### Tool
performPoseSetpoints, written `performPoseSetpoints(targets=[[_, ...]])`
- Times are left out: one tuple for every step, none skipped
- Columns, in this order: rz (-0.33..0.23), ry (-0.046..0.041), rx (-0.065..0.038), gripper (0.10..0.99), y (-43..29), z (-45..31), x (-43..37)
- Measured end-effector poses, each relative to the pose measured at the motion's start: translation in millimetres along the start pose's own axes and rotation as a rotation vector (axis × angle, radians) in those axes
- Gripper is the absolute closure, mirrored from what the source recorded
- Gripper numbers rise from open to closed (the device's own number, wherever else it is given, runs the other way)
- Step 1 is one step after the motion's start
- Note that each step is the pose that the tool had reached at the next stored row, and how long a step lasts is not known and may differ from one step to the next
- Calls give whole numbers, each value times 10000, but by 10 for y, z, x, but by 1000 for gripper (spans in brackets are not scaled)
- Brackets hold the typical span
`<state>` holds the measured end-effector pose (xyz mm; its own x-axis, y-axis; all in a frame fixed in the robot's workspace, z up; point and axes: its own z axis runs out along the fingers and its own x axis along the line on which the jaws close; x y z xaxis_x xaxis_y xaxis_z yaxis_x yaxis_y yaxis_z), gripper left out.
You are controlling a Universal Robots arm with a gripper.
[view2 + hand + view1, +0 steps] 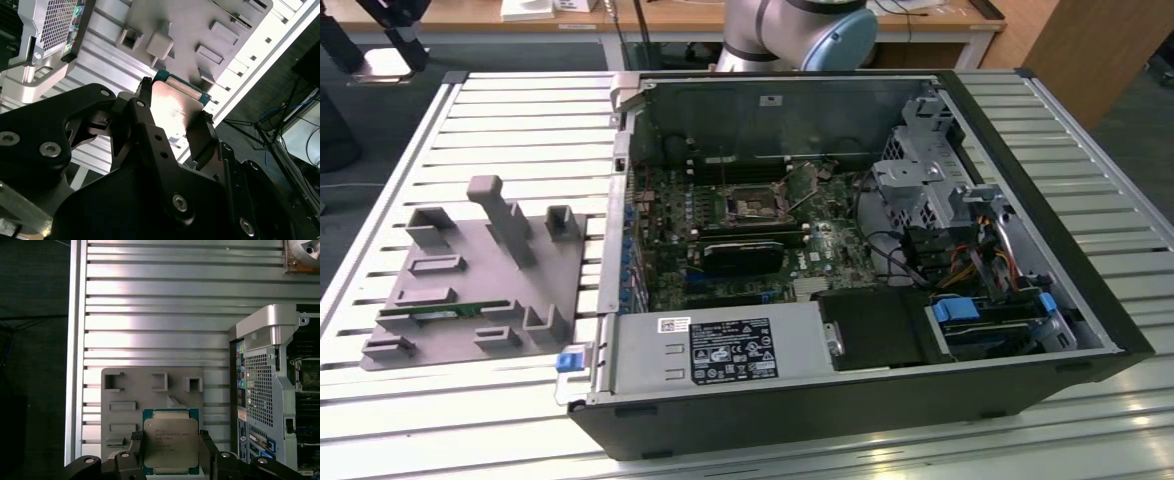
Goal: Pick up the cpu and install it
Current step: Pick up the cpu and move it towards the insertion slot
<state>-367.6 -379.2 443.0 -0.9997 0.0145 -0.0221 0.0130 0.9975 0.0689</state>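
Observation:
The cpu (170, 442), a flat square chip with a silver-grey metal top and a green rim, sits between my two dark fingers, and my gripper (170, 436) is shut on it. It hangs well above the grey fixture plate (130, 390). In the second wrist view the cpu (172, 110) shines between the same fingers of the gripper (175, 107). The dark square socket (754, 205) lies on the motherboard inside the open computer case (854, 250).
The grey fixture plate (467, 270), with raised posts and a green memory stick (447, 313), lies on the slatted metal table (520, 120) at the exterior view's left of the case. The arm's base (794, 35) stands behind the case. Drive cages and cables fill the case's right side.

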Motion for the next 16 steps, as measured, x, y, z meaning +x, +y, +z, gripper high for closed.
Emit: performPoseSetpoints(targets=[[0, -1, -1, 557, 0, 1, -7], [0, -1, -1, 557, 1, 1, -14], [1, -1, -1, 557, 1, 1, -21], [0, -1, -1, 557, 1, 1, -27], [0, -1, 0, 557, 1, 1, -33], [0, -1, -1, 557, 2, 1, -39], [0, -1, -1, 557, 2, 2, -45], [0, -1, -1, 557, 2, 2, -50], [1, 0, -1, 557, 3, 2, -56], [0, -1, 0, 557, 3, 2, -62], [0, -1, 0, 557, 4, 2, -68], [0, -1, -1, 557, 4, 3, -74], [0, -1, 0, 557, 4, 3, -80], [1, -1, 0, 557, 5, 3, -86], [0, -1, -1, 557, 5, 3, -93], [0, -1, -1, 557, 5, 3, -99]])
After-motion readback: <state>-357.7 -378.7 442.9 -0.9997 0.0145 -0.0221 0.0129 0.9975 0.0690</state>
